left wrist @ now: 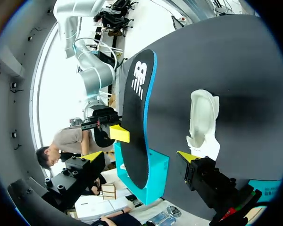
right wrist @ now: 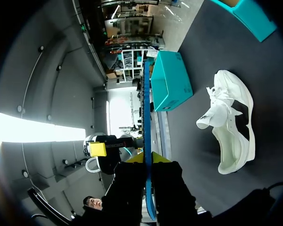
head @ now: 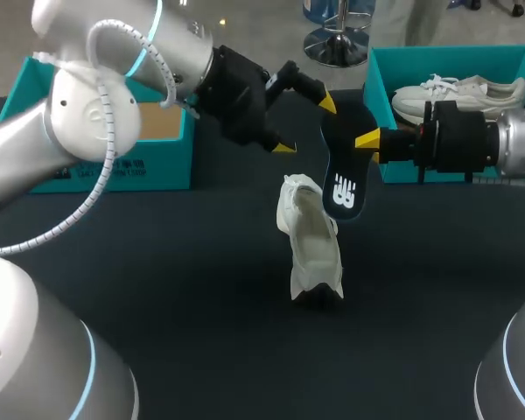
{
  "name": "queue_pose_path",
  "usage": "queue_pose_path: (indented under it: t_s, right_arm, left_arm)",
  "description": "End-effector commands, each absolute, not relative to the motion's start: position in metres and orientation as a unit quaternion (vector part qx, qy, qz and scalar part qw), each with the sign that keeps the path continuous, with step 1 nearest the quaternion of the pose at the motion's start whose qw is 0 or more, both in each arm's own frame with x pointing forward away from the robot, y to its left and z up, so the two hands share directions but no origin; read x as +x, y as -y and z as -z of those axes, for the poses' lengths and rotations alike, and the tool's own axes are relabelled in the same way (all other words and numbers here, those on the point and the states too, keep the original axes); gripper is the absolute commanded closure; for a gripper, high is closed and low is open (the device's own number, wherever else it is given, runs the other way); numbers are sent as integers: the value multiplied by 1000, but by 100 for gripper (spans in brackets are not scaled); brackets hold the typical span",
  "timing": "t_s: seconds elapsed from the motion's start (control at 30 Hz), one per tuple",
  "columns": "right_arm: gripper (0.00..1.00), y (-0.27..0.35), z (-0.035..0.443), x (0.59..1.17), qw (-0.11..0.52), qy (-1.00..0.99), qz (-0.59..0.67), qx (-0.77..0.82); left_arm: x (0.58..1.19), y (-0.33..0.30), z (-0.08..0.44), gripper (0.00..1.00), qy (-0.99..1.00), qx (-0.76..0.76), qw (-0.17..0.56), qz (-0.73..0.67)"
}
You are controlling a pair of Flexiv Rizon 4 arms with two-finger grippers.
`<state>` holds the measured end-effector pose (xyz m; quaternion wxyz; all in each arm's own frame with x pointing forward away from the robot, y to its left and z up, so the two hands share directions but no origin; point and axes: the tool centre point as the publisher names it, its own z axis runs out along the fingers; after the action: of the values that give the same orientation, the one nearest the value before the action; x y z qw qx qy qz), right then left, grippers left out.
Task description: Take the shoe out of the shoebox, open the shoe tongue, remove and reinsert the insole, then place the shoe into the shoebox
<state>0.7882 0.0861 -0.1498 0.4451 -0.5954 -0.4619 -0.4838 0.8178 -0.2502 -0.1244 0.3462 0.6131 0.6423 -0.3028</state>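
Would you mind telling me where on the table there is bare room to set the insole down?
Bare table lies on the robot's side of the shoe, and on its left, in front of the teal box. Behind the shoe it is crowded: the left claw, right claw and held insole meet there, beside the shoebox.

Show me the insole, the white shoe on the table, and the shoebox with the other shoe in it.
insole point(head: 342, 166): head view, middle of its black face.
white shoe point(head: 313, 249): head view, on its side wall.
shoebox point(head: 378, 92): head view, on its left wall.
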Motion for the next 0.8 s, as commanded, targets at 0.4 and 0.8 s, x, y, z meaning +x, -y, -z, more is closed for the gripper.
queue_pose_path:
  t_s: [0.4,0.8]
  right_arm:
    - [100,-96,138,791,453,466,478,-591]
    - [100,-100,133,790,459,468,481,-582]
  left_arm:
    - [826,251,135,0,-622,522,431,394]
    - [820,256,129,11,-564,519,458,450]
